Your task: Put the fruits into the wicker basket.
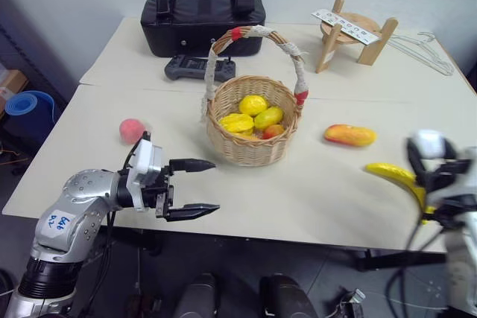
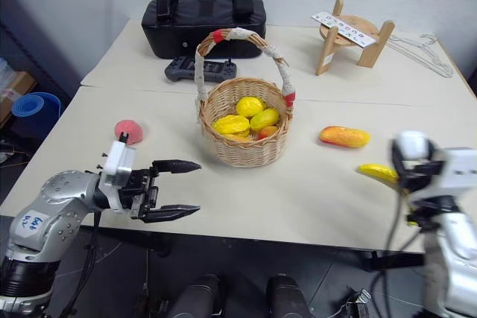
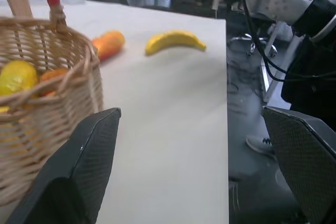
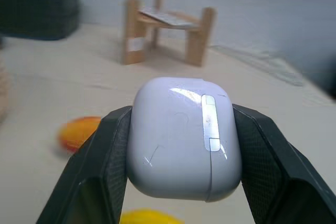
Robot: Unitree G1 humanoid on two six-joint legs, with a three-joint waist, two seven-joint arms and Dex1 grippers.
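The wicker basket (image 1: 250,126) stands upright near the middle of the worktop (image 1: 313,191), and it serves as the reference for all positions below. Its arched handle (image 1: 262,33) is wrapped in whitish tape with red patches. Inside the basket lie several yellow fruits (image 1: 254,115) and one reddish-orange fruit (image 1: 273,131).

Three fruits lie on the worktop outside the basket. The peach (image 1: 132,130) lies to the left of the basket, apart from it. The mango (image 1: 349,135) lies to the right of the basket, apart from it. The banana (image 1: 396,176) lies further right and nearer the front edge than the mango, close to the right arm.

The left gripper (image 1: 191,188) is in front of the basket and to its left, over the front part of the worktop. Its fingers point level toward the right and stand wide apart with nothing between them.

The right gripper (image 4: 181,140) is far to the right of the basket, at the right front edge of the worktop. Its two fingers are closed on a small white rounded case (image 4: 182,137), which they hold by both sides.

Behind the basket lie a black zip bag (image 1: 203,20), a dark handheld controller (image 1: 200,69), a wooden stand (image 1: 355,33) and a wire hanger (image 1: 421,51).
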